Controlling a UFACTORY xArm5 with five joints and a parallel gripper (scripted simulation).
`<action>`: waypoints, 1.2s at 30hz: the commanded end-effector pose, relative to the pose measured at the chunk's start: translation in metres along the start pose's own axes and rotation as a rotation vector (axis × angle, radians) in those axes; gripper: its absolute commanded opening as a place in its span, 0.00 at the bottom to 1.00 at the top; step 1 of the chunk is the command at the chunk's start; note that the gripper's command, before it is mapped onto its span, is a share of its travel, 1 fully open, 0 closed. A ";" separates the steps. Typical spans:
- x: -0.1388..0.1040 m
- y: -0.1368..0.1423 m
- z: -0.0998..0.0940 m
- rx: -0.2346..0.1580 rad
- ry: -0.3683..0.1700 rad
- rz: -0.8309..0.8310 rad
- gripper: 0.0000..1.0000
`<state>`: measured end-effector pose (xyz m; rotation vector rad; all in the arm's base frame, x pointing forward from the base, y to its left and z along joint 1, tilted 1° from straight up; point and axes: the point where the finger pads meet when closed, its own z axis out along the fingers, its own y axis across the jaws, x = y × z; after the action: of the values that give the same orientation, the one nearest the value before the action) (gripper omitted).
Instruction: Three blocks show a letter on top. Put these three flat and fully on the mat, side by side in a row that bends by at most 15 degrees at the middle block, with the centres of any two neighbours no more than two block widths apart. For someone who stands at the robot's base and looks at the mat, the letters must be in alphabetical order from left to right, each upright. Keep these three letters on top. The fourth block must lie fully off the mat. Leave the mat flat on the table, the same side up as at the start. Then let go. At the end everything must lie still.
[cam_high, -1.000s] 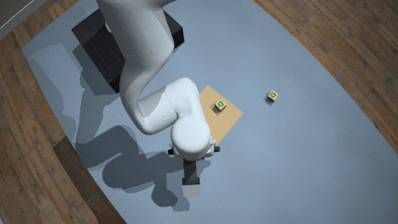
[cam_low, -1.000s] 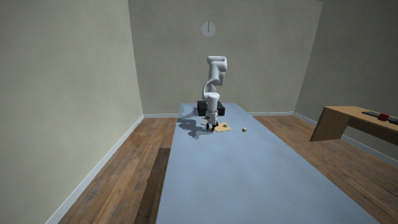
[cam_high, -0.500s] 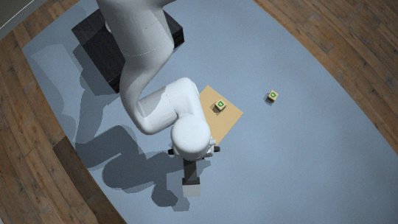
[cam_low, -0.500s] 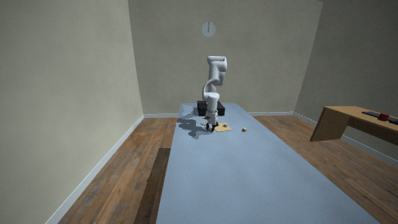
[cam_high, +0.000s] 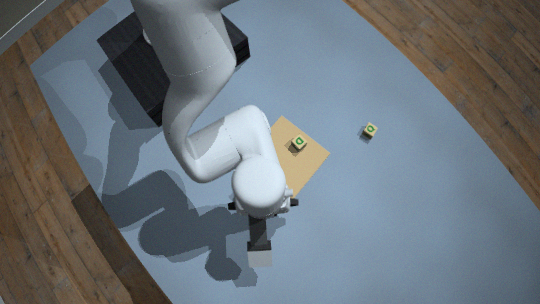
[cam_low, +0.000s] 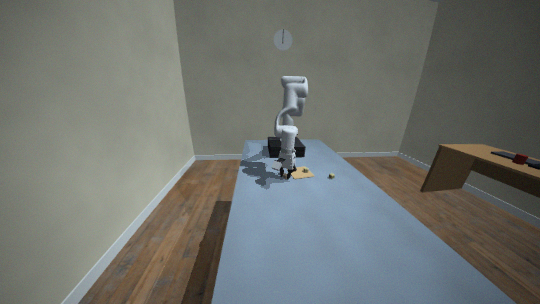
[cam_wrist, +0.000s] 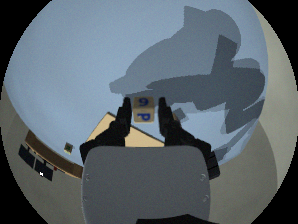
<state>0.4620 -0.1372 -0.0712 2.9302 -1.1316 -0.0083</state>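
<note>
Fingers astride a block

The gripper (cam_high: 263, 203) (cam_low: 286, 173) (cam_wrist: 144, 105) stands open, fingers apart around the blue-lettered block (cam_wrist: 144, 109). Right of it, the mat (cam_high: 303, 167) (cam_low: 301, 175) (cam_wrist: 103, 129) bears a green-lettered block (cam_high: 299, 142) (cam_low: 306, 170); farther right, off the mat, lies another block (cam_high: 370, 130) (cam_low: 331, 176) (cam_wrist: 68, 148).
</note>
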 end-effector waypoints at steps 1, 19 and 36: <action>0.001 -0.001 -0.001 0.002 0.003 0.000 0.42; 0.001 -0.001 -0.001 0.002 0.003 0.000 0.21; 0.001 -0.001 -0.001 0.002 0.003 0.000 0.21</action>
<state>0.4620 -0.1372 -0.0712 2.9302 -1.1316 -0.0083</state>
